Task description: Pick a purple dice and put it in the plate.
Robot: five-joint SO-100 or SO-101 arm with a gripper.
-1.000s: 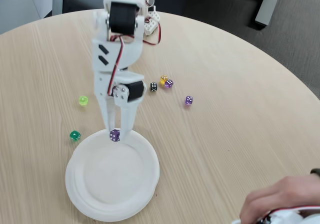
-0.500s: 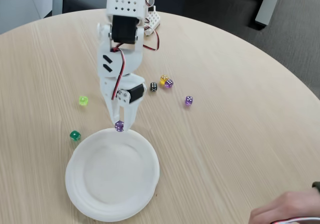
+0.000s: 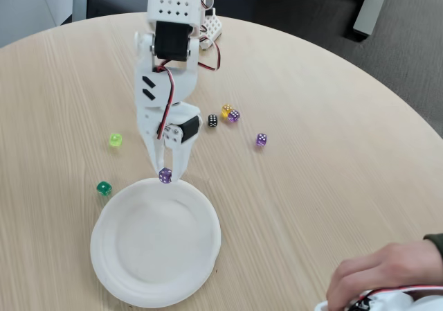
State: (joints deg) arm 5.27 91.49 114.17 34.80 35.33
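Observation:
In the fixed view my white gripper (image 3: 165, 175) points down, shut on a purple dice (image 3: 165, 176) that hangs just above the far rim of the white plate (image 3: 131, 283). The plate lies on the round wooden table at the lower left, with nothing inside it. Two more purple dice lie on the table to the right, one (image 3: 234, 116) beside a yellow die and one (image 3: 261, 140) alone.
A lime die (image 3: 115, 140) and a green die (image 3: 104, 188) lie left of the arm. A black die (image 3: 212, 120) and a yellow die (image 3: 226, 110) sit to the right of it. A person's hand (image 3: 377, 276) rests at the lower right corner.
The gripper lowered the purple dice and shifted it toward the plate's far rim, then held still. The hand at the lower right pulled back, then moved in again.

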